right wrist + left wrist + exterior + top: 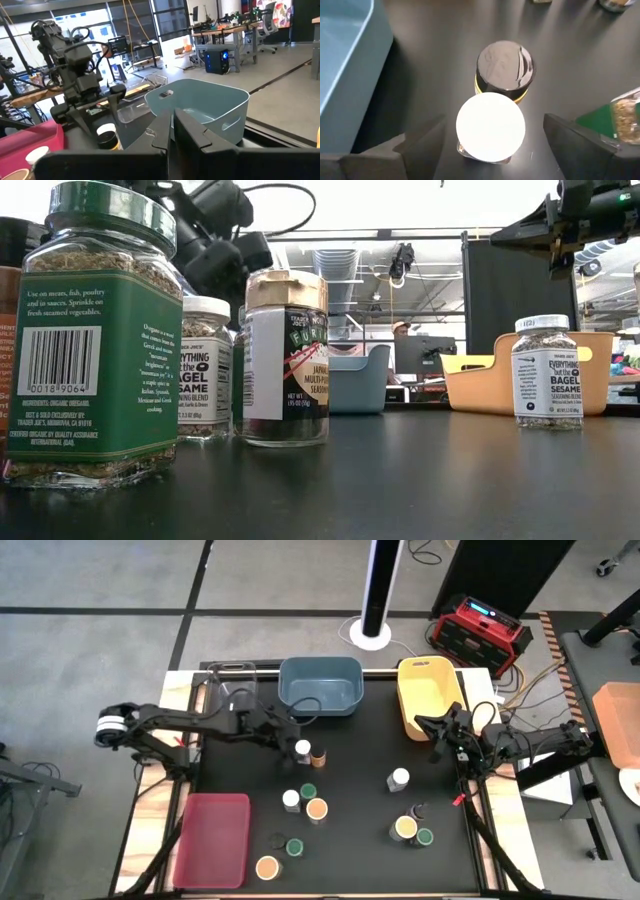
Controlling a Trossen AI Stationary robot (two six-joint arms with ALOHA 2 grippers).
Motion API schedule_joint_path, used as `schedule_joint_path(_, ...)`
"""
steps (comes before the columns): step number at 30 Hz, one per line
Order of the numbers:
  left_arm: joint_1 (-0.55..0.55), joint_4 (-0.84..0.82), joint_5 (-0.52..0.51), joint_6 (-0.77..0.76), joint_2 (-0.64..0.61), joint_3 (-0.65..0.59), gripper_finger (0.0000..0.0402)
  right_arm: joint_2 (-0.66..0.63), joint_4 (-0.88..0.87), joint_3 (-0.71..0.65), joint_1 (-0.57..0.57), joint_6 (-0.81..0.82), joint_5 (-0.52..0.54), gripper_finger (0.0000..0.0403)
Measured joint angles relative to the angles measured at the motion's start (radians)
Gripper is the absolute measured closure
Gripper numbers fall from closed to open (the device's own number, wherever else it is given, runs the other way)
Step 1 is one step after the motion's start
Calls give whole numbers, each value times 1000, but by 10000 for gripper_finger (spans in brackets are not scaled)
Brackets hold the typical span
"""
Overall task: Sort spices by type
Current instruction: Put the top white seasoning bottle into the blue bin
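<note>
Several small spice jars stand upright on the black table. A white-lidded jar [490, 126] stands between the open fingers of my left gripper [493, 120], which slants down over it [293, 740] just in front of the blue bin [320, 685]; a gap shows on both sides. A dark-lidded jar [505, 67] stands just to the right of it. My right gripper [172, 131] is shut and empty, held level above the table's right side [440, 726], next to the yellow bin [430, 695].
More jars stand mid-table [308, 800], at the near right [412, 828] and near the front [280, 852]; a lone white-lidded one [399, 778] is right of centre. A red bin [212, 838] lies at the near left. A green-labelled jar [95, 330] stands close to the low camera.
</note>
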Motion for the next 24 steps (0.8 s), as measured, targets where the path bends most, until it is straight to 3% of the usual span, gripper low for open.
schedule_joint_path(24, 0, 51, -62, 57, 77, 0, 94, 0, -1, 0, 0, 0, 0, 390)
